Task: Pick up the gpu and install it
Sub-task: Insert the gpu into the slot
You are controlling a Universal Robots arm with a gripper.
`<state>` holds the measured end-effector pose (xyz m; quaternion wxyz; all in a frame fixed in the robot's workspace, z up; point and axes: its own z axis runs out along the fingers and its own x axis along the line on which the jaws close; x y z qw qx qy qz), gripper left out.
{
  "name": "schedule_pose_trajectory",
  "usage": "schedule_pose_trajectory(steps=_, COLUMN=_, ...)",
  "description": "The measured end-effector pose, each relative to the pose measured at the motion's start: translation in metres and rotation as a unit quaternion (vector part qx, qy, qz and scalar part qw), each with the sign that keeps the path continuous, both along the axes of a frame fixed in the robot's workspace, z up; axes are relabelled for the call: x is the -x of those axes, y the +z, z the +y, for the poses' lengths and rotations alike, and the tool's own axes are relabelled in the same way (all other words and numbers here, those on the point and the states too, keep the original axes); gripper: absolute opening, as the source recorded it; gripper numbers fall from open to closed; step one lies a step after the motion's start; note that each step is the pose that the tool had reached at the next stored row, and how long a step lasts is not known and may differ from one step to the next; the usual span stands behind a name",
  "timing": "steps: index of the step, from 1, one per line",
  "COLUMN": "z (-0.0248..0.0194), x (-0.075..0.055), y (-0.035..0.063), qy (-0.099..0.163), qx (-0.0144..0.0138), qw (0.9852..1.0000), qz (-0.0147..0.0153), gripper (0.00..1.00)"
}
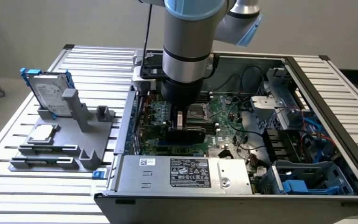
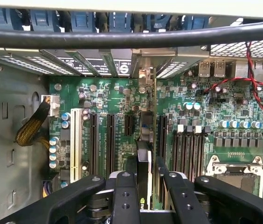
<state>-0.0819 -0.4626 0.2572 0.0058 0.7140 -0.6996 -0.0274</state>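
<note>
Slatted metal bench bearing an open computer case. Nearest, the power supply; behind it, the gripper clamps the gpu edge-on over the motherboard slots; farther off, a hard drive.

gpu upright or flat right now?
Upright: gpu held edge-on in the gripper over the motherboard slots. Seated or not: cannot tell.

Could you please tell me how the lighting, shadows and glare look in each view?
Exterior view: soft, even light; the arm shades the motherboard around the gpu held in the gripper. Wrist view: motherboard evenly lit, a washed-out pale strip along the case edge, the dark gripper fingers in shade.
</note>
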Motion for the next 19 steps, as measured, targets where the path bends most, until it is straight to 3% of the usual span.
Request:
schedule_pose_trajectory(steps=10, z=0.0, x=0.0, y=0.002, qy=0.0, qx=-0.0064, qw=1.0, qz=0.0045, gripper=0.27)
schedule_pose_trajectory(steps=19, z=-0.003, x=0.0, y=0.0024, qy=0.0, qx=-0.0079, qw=0.9999, qz=0.0063, gripper=0.27)
